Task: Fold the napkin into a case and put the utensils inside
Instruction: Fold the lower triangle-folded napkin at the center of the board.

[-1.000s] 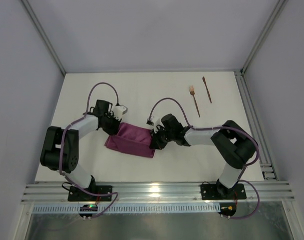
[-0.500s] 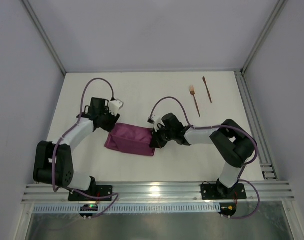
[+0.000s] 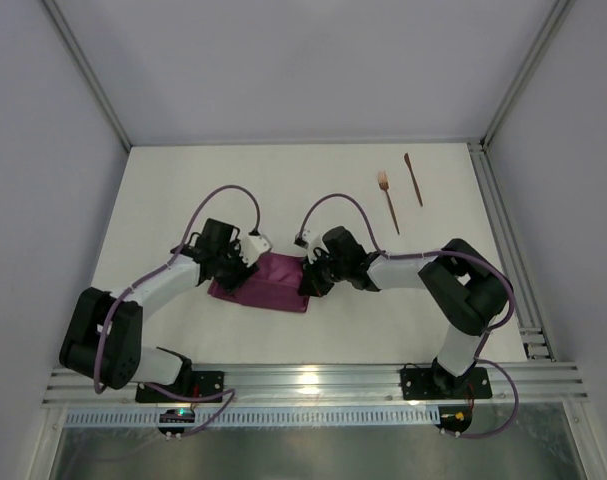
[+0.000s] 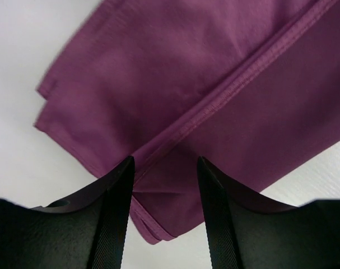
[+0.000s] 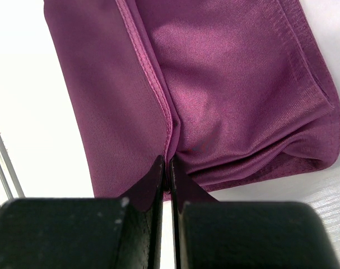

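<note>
White table [image 3: 283, 190] under me. Soft magenta-purple cloth napkin [image 3: 283, 287] lies folded at middle. My right gripper [image 5: 167, 161] pinches hem tight. My left gripper [image 4: 164, 166] open over other end. Cloth light, floppy, slides easy; grab stitched edges.

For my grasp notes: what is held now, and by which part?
Right tool pinches the folded magenta-purple cloth napkin at its stitched hem; left tool is open.
</note>
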### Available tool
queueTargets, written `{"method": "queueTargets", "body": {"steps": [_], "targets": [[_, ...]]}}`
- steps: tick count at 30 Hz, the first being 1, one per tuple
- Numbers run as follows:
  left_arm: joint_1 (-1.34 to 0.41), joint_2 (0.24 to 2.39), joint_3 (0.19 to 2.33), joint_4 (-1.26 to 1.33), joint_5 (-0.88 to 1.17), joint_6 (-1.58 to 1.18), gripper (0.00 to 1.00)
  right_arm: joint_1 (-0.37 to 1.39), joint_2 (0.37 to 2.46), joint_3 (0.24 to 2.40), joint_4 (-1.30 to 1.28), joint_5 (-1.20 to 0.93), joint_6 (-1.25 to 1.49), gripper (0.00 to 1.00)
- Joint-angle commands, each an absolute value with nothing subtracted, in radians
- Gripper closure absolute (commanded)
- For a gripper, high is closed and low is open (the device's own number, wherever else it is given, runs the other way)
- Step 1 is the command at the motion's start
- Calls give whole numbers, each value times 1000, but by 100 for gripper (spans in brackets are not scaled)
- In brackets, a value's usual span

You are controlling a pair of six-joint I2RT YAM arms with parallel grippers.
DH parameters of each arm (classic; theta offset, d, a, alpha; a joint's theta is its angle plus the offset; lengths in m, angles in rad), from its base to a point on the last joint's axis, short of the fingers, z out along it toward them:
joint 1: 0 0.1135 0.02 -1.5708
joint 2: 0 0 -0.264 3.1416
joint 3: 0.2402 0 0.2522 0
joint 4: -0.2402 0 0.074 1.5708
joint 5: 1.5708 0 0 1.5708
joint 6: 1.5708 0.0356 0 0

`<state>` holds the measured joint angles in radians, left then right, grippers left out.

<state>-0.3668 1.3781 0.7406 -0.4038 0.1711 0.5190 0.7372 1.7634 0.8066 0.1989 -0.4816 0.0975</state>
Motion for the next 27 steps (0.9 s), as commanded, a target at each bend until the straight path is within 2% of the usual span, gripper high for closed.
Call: {"method": "queueTargets", "body": {"steps": [1,7,12,16,18,20,22,25,27], "targets": [[-370,1379,719,-365,218,612,47,735,1775,825,196,-469,95,96],[-370,1411,724,-336,216,618,48,732,1772,819,201,-476,97,96],[-368,1454,715,-356,163,630,75,727,1766,818,210,-488,103,96],[-367,1437,707,-371,155,643,83,721,1760,813,213,-495,106,96],[-367,1439,713,-379,156,641,91,718,1756,810,215,-495,107,95],[-367,1445,718,-387,169,641,96,716,1746,810,204,-491,104,90],[-367,1451,721,-390,179,643,98,718,1714,818,190,-486,97,83],[-367,1451,721,-397,193,640,100,716,1665,847,149,-488,86,63],[-367,1447,724,-396,193,637,100,710,1618,865,114,-477,92,58]]}}
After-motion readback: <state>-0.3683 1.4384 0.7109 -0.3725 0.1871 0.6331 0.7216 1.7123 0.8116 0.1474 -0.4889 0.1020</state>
